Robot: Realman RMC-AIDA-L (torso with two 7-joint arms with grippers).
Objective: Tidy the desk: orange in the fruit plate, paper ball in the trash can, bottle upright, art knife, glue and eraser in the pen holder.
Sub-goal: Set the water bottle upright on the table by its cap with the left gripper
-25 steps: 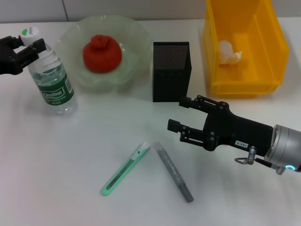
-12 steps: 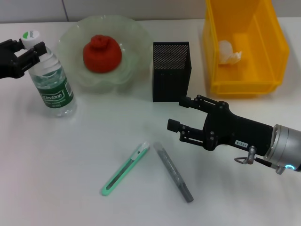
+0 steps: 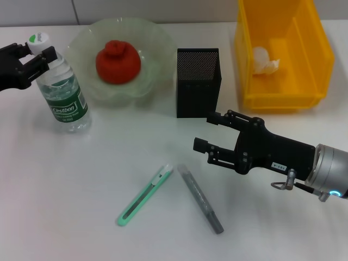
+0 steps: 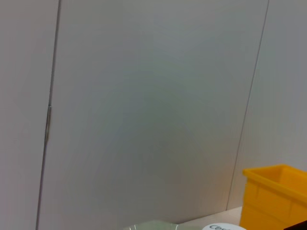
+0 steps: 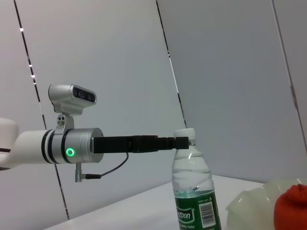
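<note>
White desk (image 3: 65, 185) carries all items. Yellow trash can (image 3: 283, 54) sits at the far right with the paper ball (image 3: 265, 60) already inside it. Pale green fruit plate (image 3: 122, 60) at the far centre-left holds the orange (image 3: 118, 61), which looks red-orange here. Right gripper (image 3: 209, 137) hangs over the desk in front of the pen holder, jaws spread apart and holding nothing, near the glue and art knife but touching neither. Black mesh pen holder (image 3: 197, 82) stands upright between plate and trash can; its contents cannot be seen. Bottle (image 3: 60, 87) stands upright at the left, just beside the plate, green label facing the head camera. Left gripper (image 3: 35, 57) is at the bottle's neck just under the white cap, fingers on either side of it and clamped on it; right wrist view shows the same grip from the side, bottle (image 5: 194, 187) vertical. Mint-green art knife (image 3: 145, 194) lies flat at front centre, angled. Grey glue (image 3: 200, 198) stick lies just beside it, tips near each other, not touching. Eraser not seen.
</note>
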